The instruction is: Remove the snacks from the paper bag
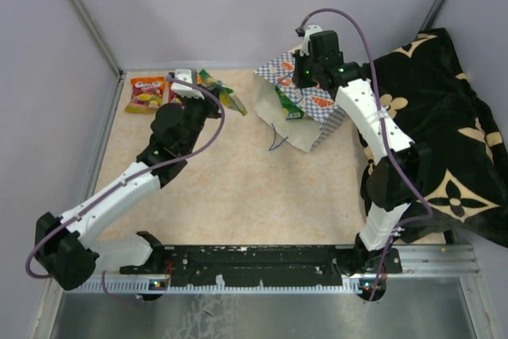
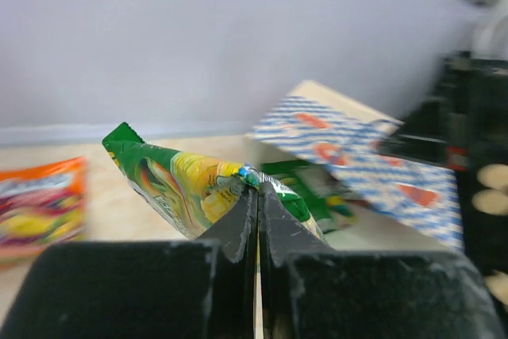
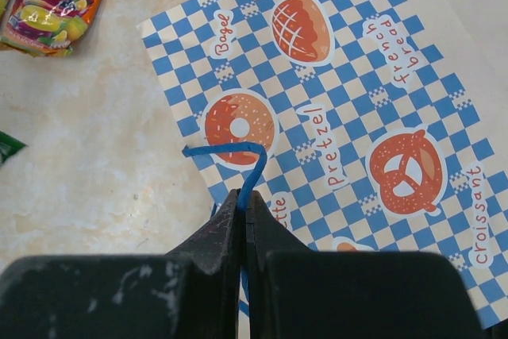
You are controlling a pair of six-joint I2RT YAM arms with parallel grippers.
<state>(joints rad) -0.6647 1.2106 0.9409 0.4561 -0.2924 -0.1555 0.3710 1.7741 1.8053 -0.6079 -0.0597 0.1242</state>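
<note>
Right wrist, right gripper [image 3: 244,194] pinching blue cord [image 3: 226,147]

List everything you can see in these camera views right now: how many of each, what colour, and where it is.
paper bag: one, beige with blue-white checked sides, lying on its side at the far right of the table
blue cord handles: two, blue, on the bag, one pinched
green snack packet: one, green, in the bag's open mouth
green-yellow snack packet: one, green and yellow, held above the far middle of the table
orange snack packet: one clear, orange, far left corner; perhaps a second beside it
black cloth: one, black with gold flowers, right of the table
table: one, beige
left pincer: black, shut on the green-yellow snack packet
right pincer: black, shut on one blue cord handle
</note>
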